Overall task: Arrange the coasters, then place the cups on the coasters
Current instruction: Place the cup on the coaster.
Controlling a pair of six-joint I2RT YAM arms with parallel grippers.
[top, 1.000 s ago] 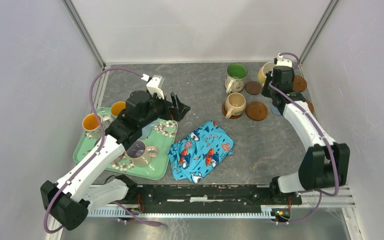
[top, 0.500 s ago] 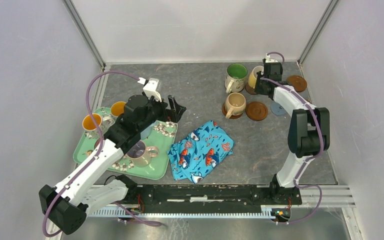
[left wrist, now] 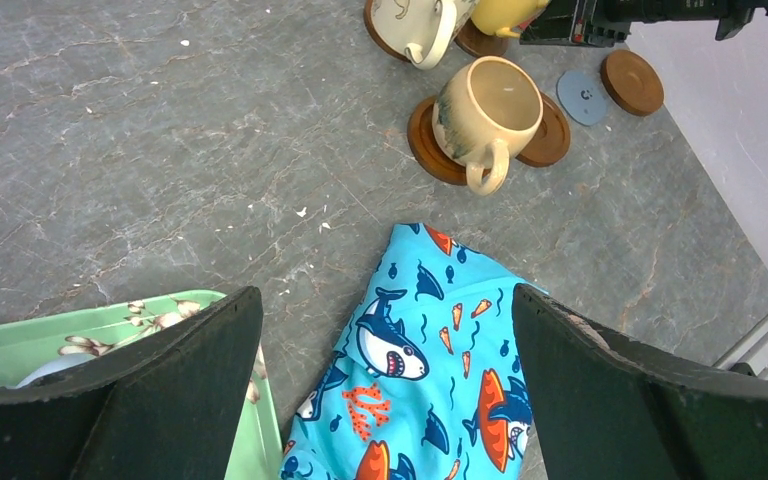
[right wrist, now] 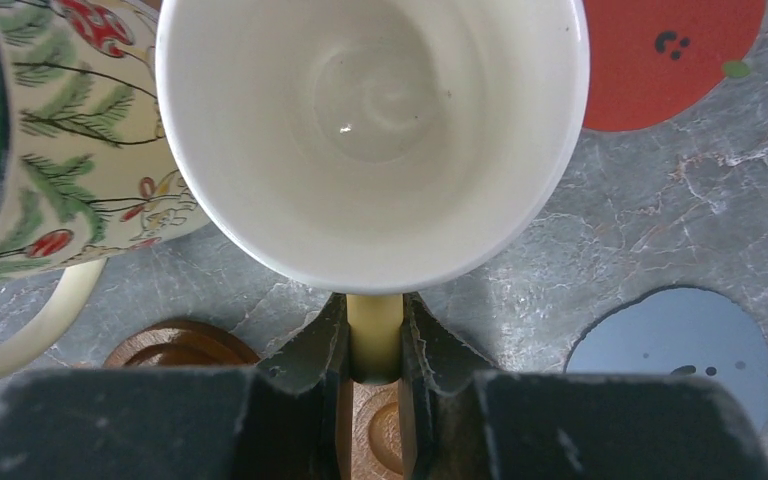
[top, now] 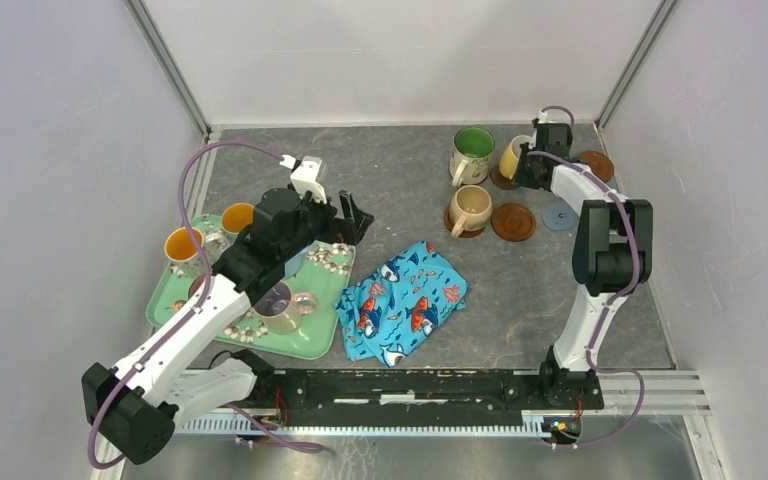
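Right hand [right wrist: 375,312] clamps the yellow cup [right wrist: 372,130] by its handle, close beside the green-lined cup [right wrist: 60,170]; left hand [left wrist: 382,300] gapes

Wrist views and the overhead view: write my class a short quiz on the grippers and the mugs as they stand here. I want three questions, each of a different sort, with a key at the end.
1. True or false: the left gripper is shut on a mug.
2. Which part of the yellow mug does the right gripper clamp? A the rim; B the handle; C the base.
3. In a few words: what does the beige mug stand on?

Key: 1 false, its jaws stand wide open and hold nothing; 2 B; 3 a brown coaster.
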